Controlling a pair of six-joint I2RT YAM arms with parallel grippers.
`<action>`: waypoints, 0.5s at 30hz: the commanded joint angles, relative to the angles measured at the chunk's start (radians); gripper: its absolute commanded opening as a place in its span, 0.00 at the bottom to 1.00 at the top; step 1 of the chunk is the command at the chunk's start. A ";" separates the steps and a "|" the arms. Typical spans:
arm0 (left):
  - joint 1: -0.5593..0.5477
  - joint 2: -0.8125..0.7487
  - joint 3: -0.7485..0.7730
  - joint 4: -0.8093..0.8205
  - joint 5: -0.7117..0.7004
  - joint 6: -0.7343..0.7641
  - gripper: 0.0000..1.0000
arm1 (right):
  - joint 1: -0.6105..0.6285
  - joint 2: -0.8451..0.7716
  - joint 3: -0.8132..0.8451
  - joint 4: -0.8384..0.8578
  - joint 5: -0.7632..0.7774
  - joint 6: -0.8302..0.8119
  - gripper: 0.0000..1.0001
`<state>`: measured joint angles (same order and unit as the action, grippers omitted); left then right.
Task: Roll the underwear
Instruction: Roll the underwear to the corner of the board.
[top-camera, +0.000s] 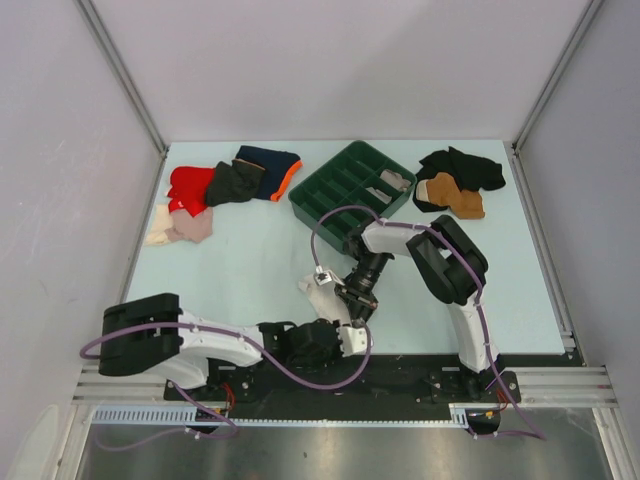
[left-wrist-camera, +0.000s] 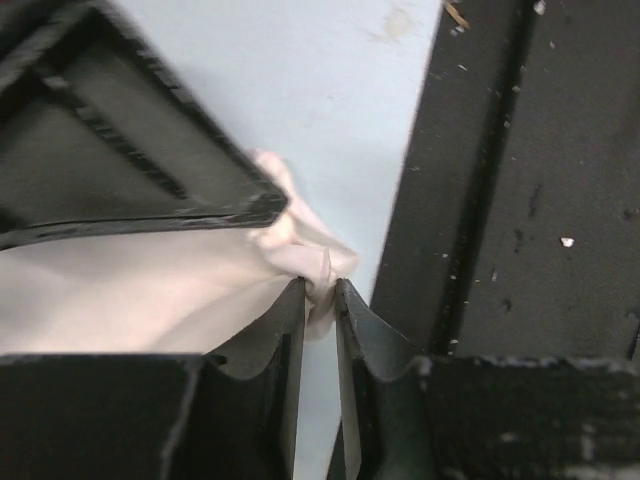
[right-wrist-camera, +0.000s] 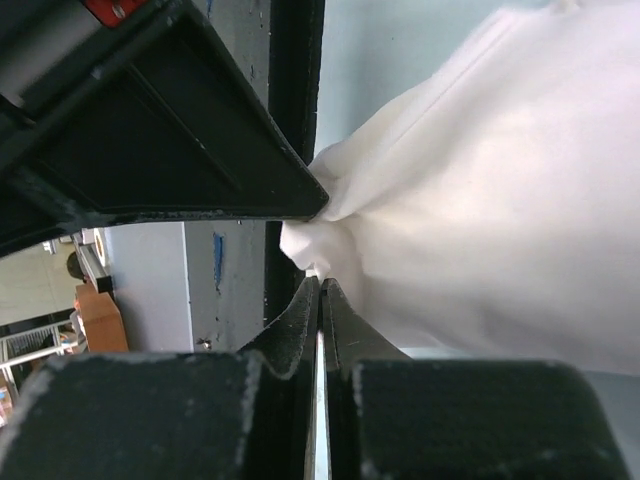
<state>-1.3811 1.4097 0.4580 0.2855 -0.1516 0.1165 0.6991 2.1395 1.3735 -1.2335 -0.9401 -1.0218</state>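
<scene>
The underwear, a small white cloth, lies crumpled on the pale table near the front edge, between the two arms. My left gripper reaches in low from the left. In the left wrist view its tips are pinched on a bunched corner of the underwear. My right gripper points down at the same spot. Its jaws are pressed together, with a gathered fold of the underwear caught at their tips. The two grippers sit close together, almost touching.
A green divided tray stands at the back centre. Left of it lie red, dark, navy-orange and pink-beige garments. A black and tan pile lies at the back right. The black base rail runs just in front of the grippers.
</scene>
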 joint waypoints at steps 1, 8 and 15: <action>0.066 -0.084 -0.025 0.024 0.075 -0.060 0.23 | 0.022 -0.020 0.012 0.002 0.000 -0.004 0.00; 0.175 -0.130 -0.062 0.032 0.210 -0.103 0.00 | 0.031 -0.029 0.006 0.016 -0.008 0.002 0.00; 0.300 -0.120 -0.101 0.092 0.363 -0.210 0.00 | -0.003 -0.079 0.007 0.081 0.017 0.046 0.18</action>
<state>-1.1454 1.3014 0.3767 0.3126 0.0940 -0.0044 0.7204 2.1376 1.3727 -1.1969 -0.9321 -1.0016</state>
